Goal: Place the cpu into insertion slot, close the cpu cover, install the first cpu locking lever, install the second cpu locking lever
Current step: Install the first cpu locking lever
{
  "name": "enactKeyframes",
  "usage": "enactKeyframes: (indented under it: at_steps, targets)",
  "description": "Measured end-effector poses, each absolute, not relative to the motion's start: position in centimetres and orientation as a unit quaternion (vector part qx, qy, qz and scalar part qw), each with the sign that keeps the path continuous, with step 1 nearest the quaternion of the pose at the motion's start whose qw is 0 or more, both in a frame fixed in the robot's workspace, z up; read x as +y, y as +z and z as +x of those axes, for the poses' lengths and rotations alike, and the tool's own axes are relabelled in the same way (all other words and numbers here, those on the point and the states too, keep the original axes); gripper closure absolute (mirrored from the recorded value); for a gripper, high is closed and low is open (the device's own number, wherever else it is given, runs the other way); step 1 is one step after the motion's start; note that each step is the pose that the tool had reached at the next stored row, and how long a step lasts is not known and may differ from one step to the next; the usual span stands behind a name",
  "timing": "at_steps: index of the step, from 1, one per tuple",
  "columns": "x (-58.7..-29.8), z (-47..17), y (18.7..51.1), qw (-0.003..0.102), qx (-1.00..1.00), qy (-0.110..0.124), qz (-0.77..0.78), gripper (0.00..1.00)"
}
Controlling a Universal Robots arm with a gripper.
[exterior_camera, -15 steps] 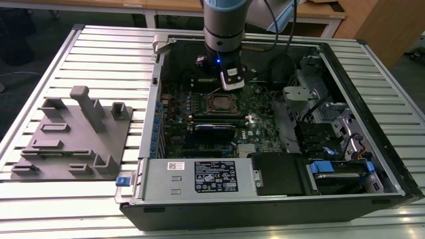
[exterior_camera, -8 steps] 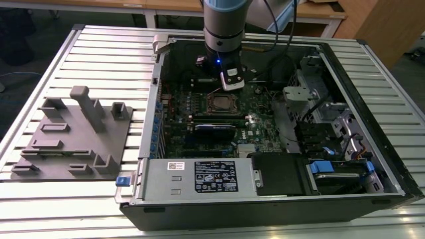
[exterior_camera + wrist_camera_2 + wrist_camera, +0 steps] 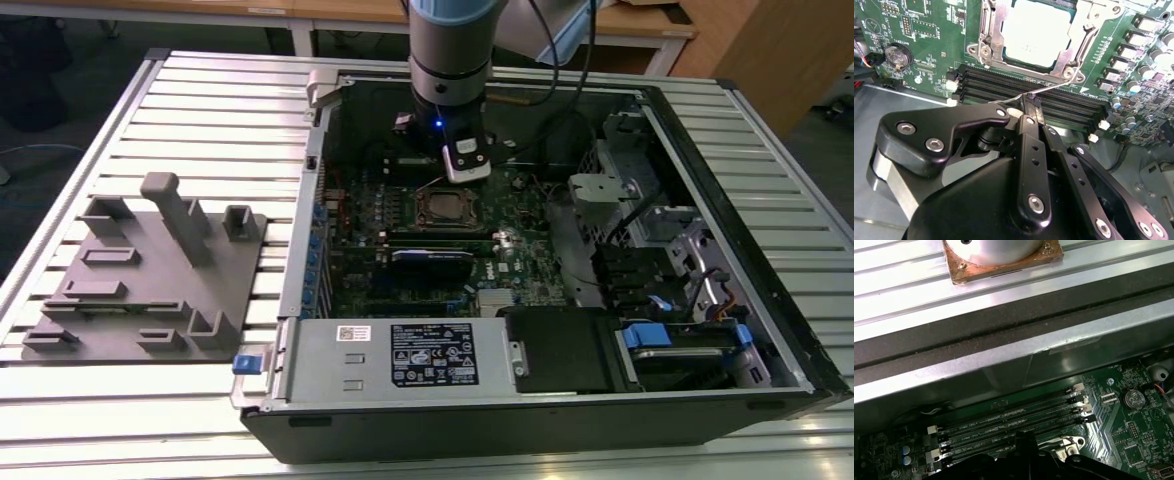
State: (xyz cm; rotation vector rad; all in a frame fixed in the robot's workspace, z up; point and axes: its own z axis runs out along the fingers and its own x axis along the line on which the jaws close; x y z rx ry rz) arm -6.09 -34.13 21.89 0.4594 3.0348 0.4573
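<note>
The cpu (image 3: 1036, 32) lies silver side up in the insertion slot (image 3: 447, 207) on the green board. The cpu cover (image 3: 995, 30), a silver frame, is folded down around it. A thin wire locking lever (image 3: 1056, 87) runs along one side of the socket and bends off towards the memory slots. My gripper (image 3: 1029, 100) is shut, and its tip meets the free end of that lever; whether it pinches the wire I cannot tell. In the exterior view the gripper (image 3: 463, 170) hangs just beyond the socket. Its dark tip (image 3: 1024, 440) also shows in the first wrist view.
Several black memory slots (image 3: 1074, 107) lie between the gripper and the socket. A coin battery (image 3: 896, 56) sits on the board. The open case holds a power supply (image 3: 400, 355) at the front. A grey fixture plate (image 3: 147, 280) lies on the table at the exterior view's left.
</note>
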Motion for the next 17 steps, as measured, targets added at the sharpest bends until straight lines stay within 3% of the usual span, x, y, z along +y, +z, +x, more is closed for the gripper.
enactKeyframes:
  at_steps: [17]
  targets:
    - [-34.13, -5.47, 21.78, 0.019, 0.978, 0.147, 0.148, 0.89]
